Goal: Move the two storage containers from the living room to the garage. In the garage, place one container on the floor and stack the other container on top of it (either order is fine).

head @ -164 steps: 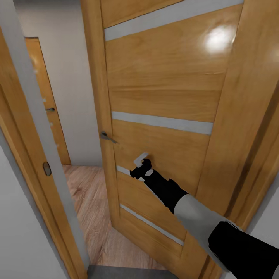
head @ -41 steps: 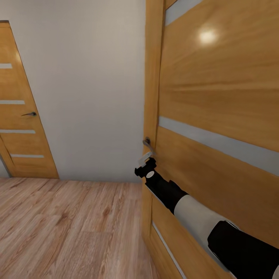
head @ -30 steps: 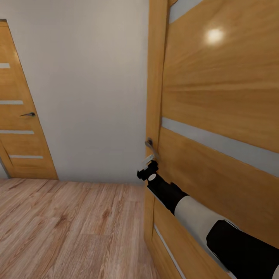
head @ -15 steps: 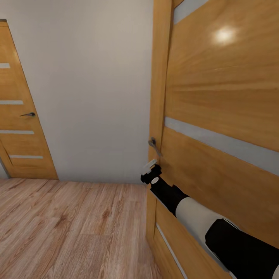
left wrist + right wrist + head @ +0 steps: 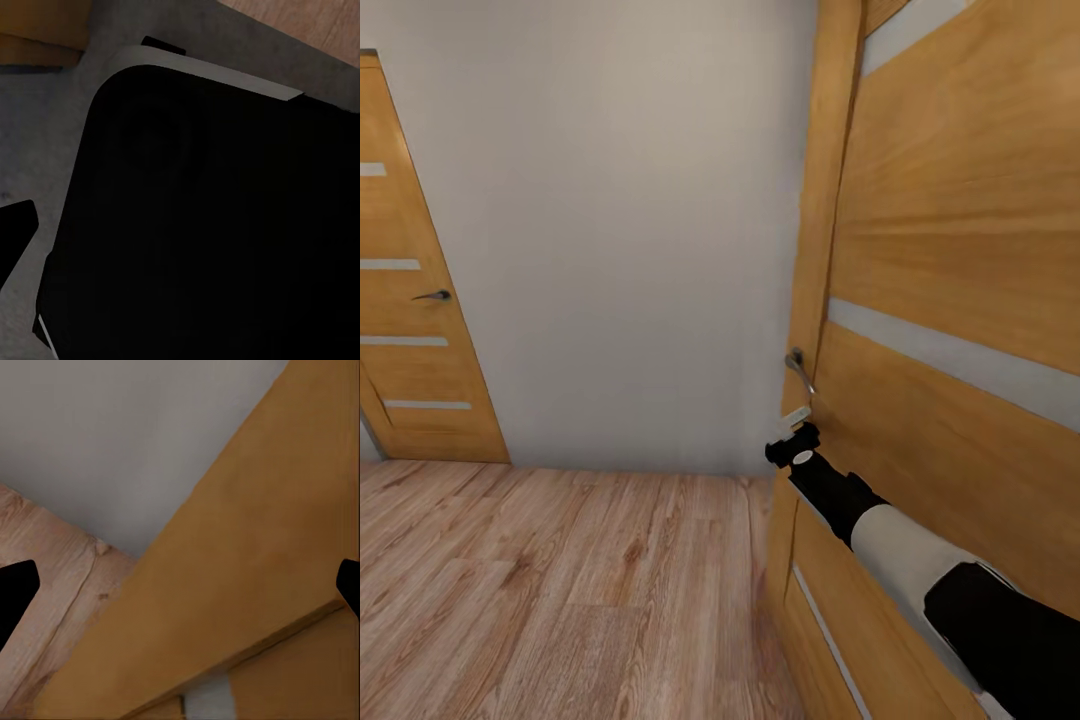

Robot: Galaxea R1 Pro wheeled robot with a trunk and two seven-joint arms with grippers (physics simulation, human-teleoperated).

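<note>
We observe the right gripper (image 5: 797, 418) at 4 o'clock from the picture's centre in the head view, held against the edge of the open wooden door (image 5: 950, 300), just below its metal lever handle (image 5: 797, 366). In the right wrist view the two dark fingertips (image 5: 15, 600) stand far apart at opposite borders, so we read the right gripper as spread wide and holding nothing; between them lie the door's edge, the grey wall and the plank floor.

Compared with half a second ago, the door edge, the handle and the right gripper together sit further toward 3 o'clock, while the second door (image 5: 410, 300) at 9 o'clock and the wall (image 5: 620, 230) keep their places: the door has swung further open and the arm has followed it.

The left wrist view shows a black rounded panel (image 5: 210, 225) over dark grey ground; one dark fingertip (image 5: 13, 240) shows at the border, and we cannot tell the left gripper's opening.

The pale wood-plank floor (image 5: 560, 590) extends from 6 to 9 o'clock. We see neither storage container here.
</note>
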